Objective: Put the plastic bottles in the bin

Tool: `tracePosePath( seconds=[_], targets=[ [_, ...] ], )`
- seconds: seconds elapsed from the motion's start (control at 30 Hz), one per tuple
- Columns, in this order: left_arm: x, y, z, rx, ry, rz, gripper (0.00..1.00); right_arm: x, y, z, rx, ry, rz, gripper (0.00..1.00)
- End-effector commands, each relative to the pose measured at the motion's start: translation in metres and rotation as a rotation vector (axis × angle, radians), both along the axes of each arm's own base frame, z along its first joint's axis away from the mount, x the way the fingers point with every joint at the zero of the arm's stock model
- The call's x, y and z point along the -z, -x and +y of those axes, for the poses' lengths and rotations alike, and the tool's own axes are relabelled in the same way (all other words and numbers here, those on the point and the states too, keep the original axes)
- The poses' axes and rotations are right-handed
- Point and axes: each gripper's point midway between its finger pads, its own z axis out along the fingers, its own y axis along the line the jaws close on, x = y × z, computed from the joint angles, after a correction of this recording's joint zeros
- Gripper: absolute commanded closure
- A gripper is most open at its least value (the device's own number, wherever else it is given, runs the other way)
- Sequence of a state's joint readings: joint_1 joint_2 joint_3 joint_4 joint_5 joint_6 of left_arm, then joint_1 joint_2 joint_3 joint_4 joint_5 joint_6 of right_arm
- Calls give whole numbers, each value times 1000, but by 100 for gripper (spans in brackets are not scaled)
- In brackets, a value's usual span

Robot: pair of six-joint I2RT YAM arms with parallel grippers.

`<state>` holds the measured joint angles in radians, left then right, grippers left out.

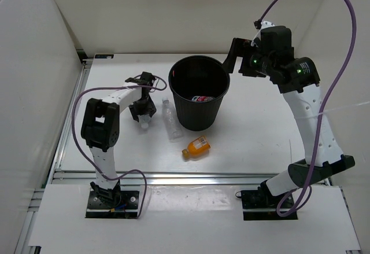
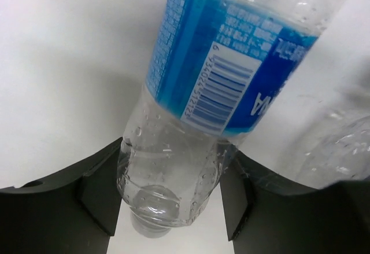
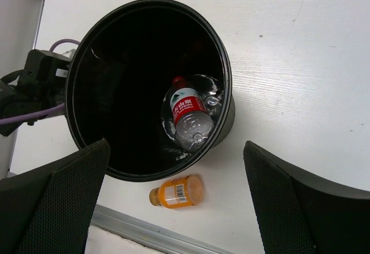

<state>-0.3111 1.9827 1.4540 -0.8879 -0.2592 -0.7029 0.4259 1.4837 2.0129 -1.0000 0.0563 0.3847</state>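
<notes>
Grasp step | left gripper (image 2: 170,208) clamped on blue-label bottle (image 2: 231,63) | right gripper (image 3: 176,199) apart, empty | next we lift to centre-top bin (image 1: 199,115)

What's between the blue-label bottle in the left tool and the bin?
The clear unlabelled bottle lies on the table between the left tool and the bin, close to the bin's wall. Nothing else visible blocks the way, and the bin's mouth is open.

Blue-label bottle (image 2: 231,63): barcode with a digit row and big white lettering, all upside down, not legible. Red-label bottle (image 3: 188,112): white print, too small. Orange bottle (image 3: 176,191): barcode sticker, digits unreadable.
</notes>
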Motion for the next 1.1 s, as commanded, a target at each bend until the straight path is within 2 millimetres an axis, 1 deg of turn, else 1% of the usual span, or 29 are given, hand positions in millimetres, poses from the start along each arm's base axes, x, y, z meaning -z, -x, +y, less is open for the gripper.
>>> tracePosePath(
  seconds=[0.0, 0.03, 0.07, 0.1, 0.13, 0.17, 0.2, 0.23, 0.3, 0.33, 0.37, 0.4, 0.43, 0.47, 0.53, 0.57, 0.6, 0.63, 0.67, 0.7, 0.73, 0.77, 0.83, 0.9, 0.93, 0.97, 1.0, 1.03, 1.07],
  targets=[
    [-57, 7, 11, -89, -26, -89, 57, -1, 1, 2, -25, -1, 0, 0],
    [-85, 4, 12, -105, -12, -153, 57, -1, 1, 3, -20, -8, 3, 0],
    [-106, 2, 13, -114, -26, -203, 57, -3, 0, 4, -16, -20, -4, 0],
    [-137, -5, 13, -121, -13, -271, 57, 2, 1, 6, -25, -19, 10, 0],
    [-160, -7, 9, -124, 5, -331, 57, 7, 1, 7, -34, -19, 25, 0],
    [-191, -8, 5, -120, 33, -412, 57, 5, 0, 8, -28, -32, 22, 0],
    [-224, -11, 2, -128, 63, -489, 55, 10, 1, 10, -35, -31, 36, 0],
    [-242, -10, -3, -119, 86, -532, 55, 13, 1, 10, -35, -27, 45, 0],
    [-288, -5, -24, -57, 153, -657, 54, 21, 0, 11, -29, -28, 64, 0],
    [-306, -7, -33, -16, 174, -715, 53, 19, 0, 11, -30, -34, 52, 0],
    [-321, -1, -53, 44, 205, -756, 53, 22, -1, 11, -30, -33, 55, 0],
    [-342, 1, -61, 68, 219, -818, 51, 25, -3, 12, -30, -32, 56, 0],
    [-353, 3, -72, 106, 235, -849, 51, 27, 0, 11, -24, -38, 64, 0],
    [-359, 5, -96, 183, 248, -871, 50, 27, 0, 11, -24, -39, 64, 0],
    [-368, 5, -119, 249, 267, -888, 48, 32, 1, 9, -11, -38, 73, 0],
    [-356, 1, -136, 297, 259, -858, 47, 32, 3, 8, -11, -38, 73, 0],
    [-358, 7, -156, 346, 274, -858, 45, 36, 1, 8, -3, -32, 75, 0],
    [-355, 8, -169, 382, 281, -854, 45, 32, 3, 6, -3, -37, 64, 0],
    [-353, 9, -179, 439, 258, -854, 42, 37, 3, 5, 5, -28, 72, 0],
    [-343, 9, -198, 490, 239, -842, 41, 34, 5, 4, 5, -31, 64, 0],
    [-350, 9, -203, 508, 228, -861, 40, 33, 5, 4, 5, -31, 64, 0],
    [-348, 8, -209, 544, 212, -868, 38, 33, 7, 3, 5, -32, 63, 0],
    [-349, 6, -212, 542, 219, -880, 37, 33, 9, 0, 12, -28, 59, 0],
    [-353, 12, -216, 560, 240, -883, 36, 36, 12, -5, 28, -18, 58, 0],
    [-348, 17, -222, 576, 241, -871, 33, 36, 12, -5, 28, -18, 58, 0],
    [-348, 19, -224, 579, 238, -873, 27, 41, 12, -6, 37, -8, 67, 0],
    [-351, 28, -225, 584, 225, -878, 8, 38, 14, -8, 37, -12, 58, 0],
    [-357, 27, -210, 530, 159, -905, 0, 41, 13, -9, 50, -11, 67, 0],
    [-363, 29, -201, 502, 126, -923, 0, 41, 13, -9, 50, -11, 67, 0]
  ],
)
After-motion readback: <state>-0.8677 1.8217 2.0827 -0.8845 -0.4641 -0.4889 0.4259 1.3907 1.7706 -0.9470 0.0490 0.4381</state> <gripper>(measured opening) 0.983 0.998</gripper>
